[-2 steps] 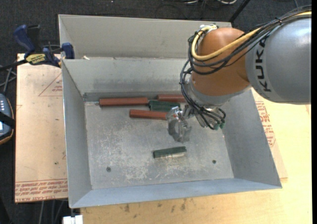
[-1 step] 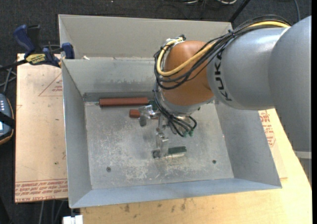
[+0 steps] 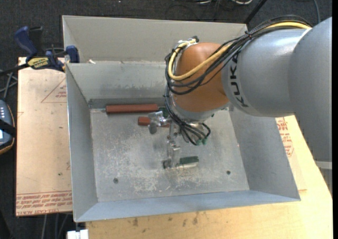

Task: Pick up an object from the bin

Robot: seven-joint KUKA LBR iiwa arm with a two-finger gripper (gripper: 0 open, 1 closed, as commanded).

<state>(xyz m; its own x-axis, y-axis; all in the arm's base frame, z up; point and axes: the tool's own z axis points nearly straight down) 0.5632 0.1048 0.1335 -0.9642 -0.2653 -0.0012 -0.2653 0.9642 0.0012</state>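
My gripper hangs down under the arm's wrist near the middle of the bin floor, its tip just above and to the left of a small dark green block with a metal end. The block lies flat on the floor, and I cannot tell whether the gripper touches it. A long reddish-brown rod lies along the back wall, left of the gripper. A short reddish-brown piece sits just in front of the rod's right end.
The big arm with its orange cover and cables reaches in from the right and hides the bin's back right part. The grey floor to the left and front carries only scuffs and specks.
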